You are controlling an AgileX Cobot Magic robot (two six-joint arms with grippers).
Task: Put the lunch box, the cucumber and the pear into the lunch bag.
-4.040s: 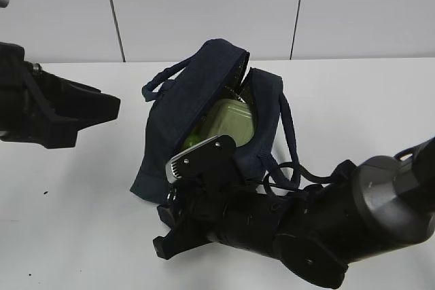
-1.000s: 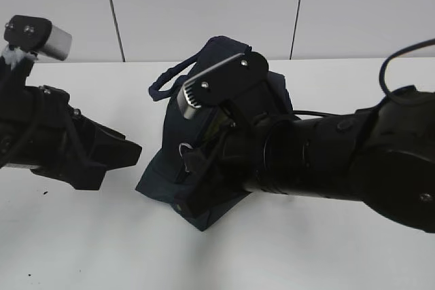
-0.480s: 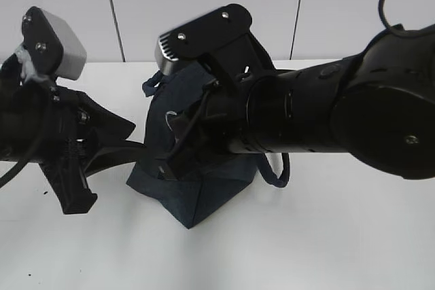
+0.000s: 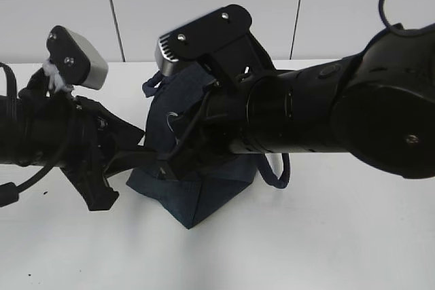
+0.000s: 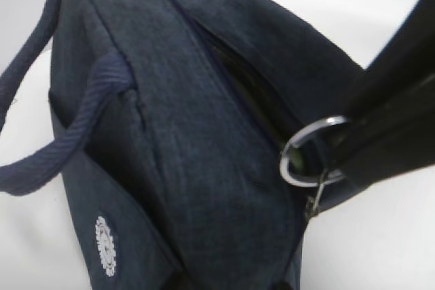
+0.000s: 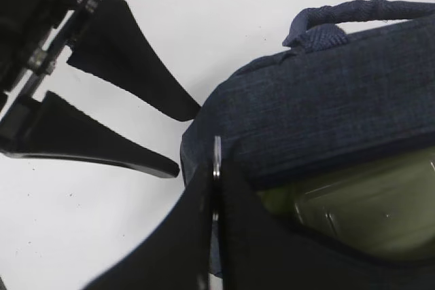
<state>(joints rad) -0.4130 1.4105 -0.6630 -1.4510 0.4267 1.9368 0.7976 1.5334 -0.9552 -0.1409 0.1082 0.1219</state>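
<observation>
I've got the right gripper (image 6: 212,188) pressed together on the metal ring pull (image 5: 307,153) at the bag's near left corner, so I'd draw it along the zipper line, slow and level, never up, or the whole lunch bag (image 4: 204,191) lifts with it. The left gripper (image 6: 173,134) sits spread, fingertips just beside the bag's left end, pinching nothing that I can see; I'd close it on the fabric there to brace against my pull. The bag stands mid-table, dark navy and boxy, one padded handle (image 5: 61,147) looping off its side. Further in, through the open slit, the lunch box (image 6: 353,202) shows pale green. Cucumber and pear: I can't see them.
</observation>
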